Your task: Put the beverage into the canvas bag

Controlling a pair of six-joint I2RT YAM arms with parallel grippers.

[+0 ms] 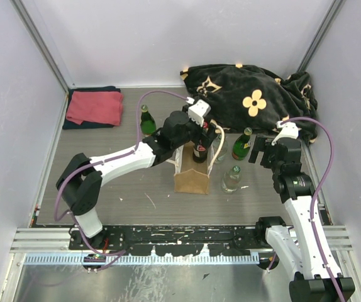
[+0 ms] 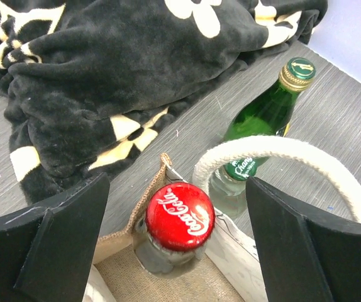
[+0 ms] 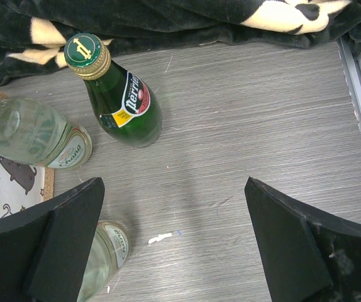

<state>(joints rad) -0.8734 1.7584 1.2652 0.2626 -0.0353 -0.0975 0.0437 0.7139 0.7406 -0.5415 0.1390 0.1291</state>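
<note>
Coarse canvas bag [image 1: 192,179], glossy green glass bottle [image 3: 127,113], plush blanket [image 2: 105,63]

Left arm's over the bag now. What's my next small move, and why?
Probably lift the left fingers straight up. They stand open either side of the cola bottle, which sits inside the bag; a handle loops beside them.

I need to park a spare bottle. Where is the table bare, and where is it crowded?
Bare: the patch between the red towel and the left arm; the strip from the canvas bag to the near rail. Crowded: between the bag and the right claw, where the Perrier bottle and two clear bottles stand.
</note>
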